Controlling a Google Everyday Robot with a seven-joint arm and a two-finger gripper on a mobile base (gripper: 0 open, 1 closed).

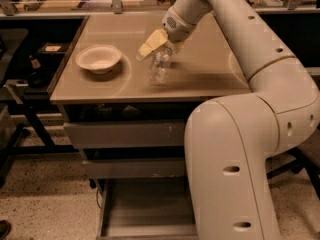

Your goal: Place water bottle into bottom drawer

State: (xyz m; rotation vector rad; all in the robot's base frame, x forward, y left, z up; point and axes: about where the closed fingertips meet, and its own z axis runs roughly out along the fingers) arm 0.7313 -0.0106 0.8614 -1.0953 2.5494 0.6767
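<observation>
One high camera behind the arm (235,149) looks steeply down at the table (215,79), claw (154,43) mid-table, bottom drawer (145,209) nearest.
</observation>
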